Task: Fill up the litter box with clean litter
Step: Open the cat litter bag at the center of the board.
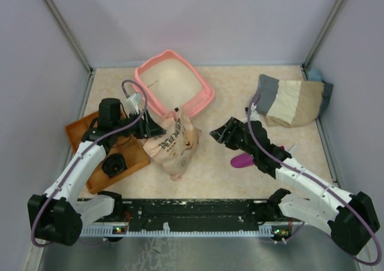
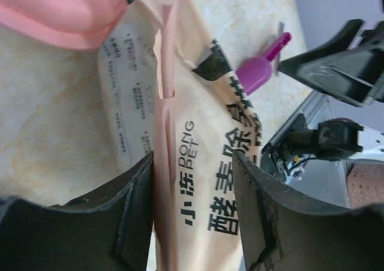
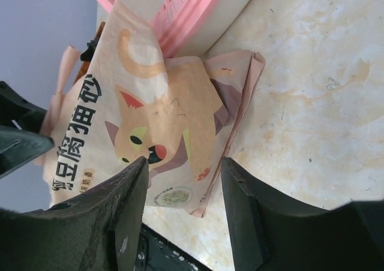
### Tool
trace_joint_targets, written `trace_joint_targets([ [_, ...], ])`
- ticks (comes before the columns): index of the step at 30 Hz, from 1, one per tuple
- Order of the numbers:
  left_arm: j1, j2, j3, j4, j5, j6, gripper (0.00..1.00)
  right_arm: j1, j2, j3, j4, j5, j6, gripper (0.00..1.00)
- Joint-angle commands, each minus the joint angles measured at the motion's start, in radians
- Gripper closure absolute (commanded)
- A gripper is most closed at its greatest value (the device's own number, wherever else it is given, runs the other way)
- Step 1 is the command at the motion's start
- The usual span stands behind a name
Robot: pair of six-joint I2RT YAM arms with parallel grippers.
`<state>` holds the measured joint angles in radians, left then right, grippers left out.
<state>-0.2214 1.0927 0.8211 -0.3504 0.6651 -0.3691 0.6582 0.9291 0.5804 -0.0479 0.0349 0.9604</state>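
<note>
The salmon-pink litter box (image 1: 174,82) sits at the back middle, tilted, and looks empty inside; it also shows in the left wrist view (image 2: 60,13) and right wrist view (image 3: 180,13). No green litter granules show anywhere. A beige printed paper bag (image 1: 171,142) lies just in front of the box. My left gripper (image 1: 155,127) is at the bag's left side; its open fingers straddle the bag (image 2: 198,133), midpoint (image 2: 192,157). My right gripper (image 1: 219,133) is open and empty just right of the bag (image 3: 156,103), midpoint (image 3: 183,163). A magenta scoop (image 1: 243,160) lies beside the right arm.
An orange compartmented tray (image 1: 108,148) sits at the left under the left arm. A grey-and-beige cloth bundle (image 1: 294,100) lies at the back right. Walls enclose the table on the left, back and right. The arms' base rail (image 1: 198,214) runs along the near edge.
</note>
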Motion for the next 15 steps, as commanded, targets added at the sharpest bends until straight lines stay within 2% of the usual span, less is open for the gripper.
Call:
trace_joint_targets([
  [1,0.002,-0.056,-0.003,0.106,0.168,-0.065,0.48,0.000,-0.038,0.025,0.002,0.028,-0.035,0.48],
  [3,-0.004,-0.072,-0.012,0.145,0.197,-0.101,0.58,-0.001,-0.047,0.027,-0.008,0.035,-0.043,0.48],
  [5,-0.024,-0.085,-0.026,0.191,0.216,-0.133,0.73,-0.001,-0.056,0.029,-0.020,0.045,-0.051,0.48],
  [9,-0.105,-0.098,-0.051,0.266,0.200,-0.175,0.99,-0.002,-0.081,0.038,-0.046,0.064,-0.064,0.48],
  [15,-0.312,-0.046,-0.026,0.372,0.105,-0.195,1.00,-0.001,-0.129,0.097,-0.111,0.060,-0.046,0.48],
])
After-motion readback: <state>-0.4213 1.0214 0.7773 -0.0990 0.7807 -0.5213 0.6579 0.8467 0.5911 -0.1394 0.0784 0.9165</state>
